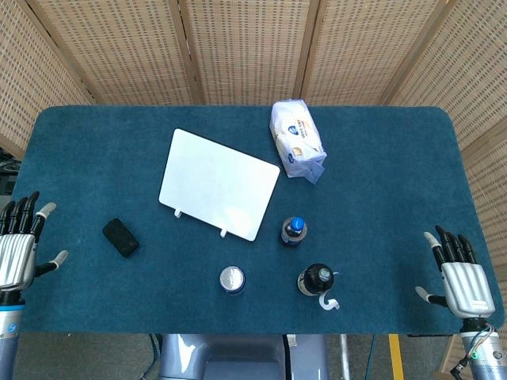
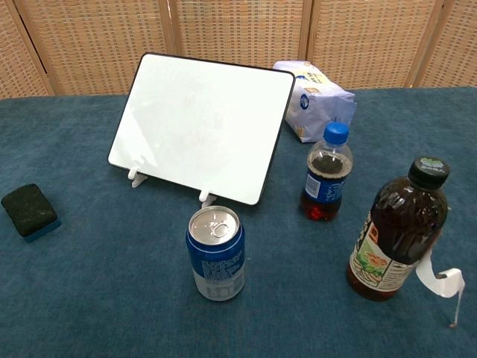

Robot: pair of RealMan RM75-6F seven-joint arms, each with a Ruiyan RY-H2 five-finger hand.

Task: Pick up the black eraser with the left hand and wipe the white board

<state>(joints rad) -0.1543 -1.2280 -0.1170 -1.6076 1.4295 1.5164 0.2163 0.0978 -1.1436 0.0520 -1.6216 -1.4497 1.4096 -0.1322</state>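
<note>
Head view: blue-covered surface (image 1: 95,142) seen from above. Left hand (image 1: 17,249) sits at the left edge, fingers (image 1: 30,207) spread apart, holding nothing. Right hand (image 1: 458,277) sits at the right edge, fingers likewise spread and empty. Black eraser (image 1: 120,237) lies flat on the surface to the right of the left hand, apart from it, and to the left of the white board (image 1: 218,183), not touching it. White board stands tilted on two small white feet near the middle. Behind it and to the right lies a white and blue packet (image 1: 296,138). In front of the board: blue can (image 1: 232,279), small blue-capped bottle (image 1: 293,231), larger dark bottle (image 1: 316,279) with a white tag. Chest view: neither hand shows. Black eraser (image 2: 30,211) rests at far left on a blue base, well apart from the board (image 2: 201,123). Can (image 2: 215,253) stands upright just in front of the board's lower edge; small bottle (image 2: 326,171) and dark bottle (image 2: 398,231) stand upright to the right; packet (image 2: 317,101) lies behind.
</note>
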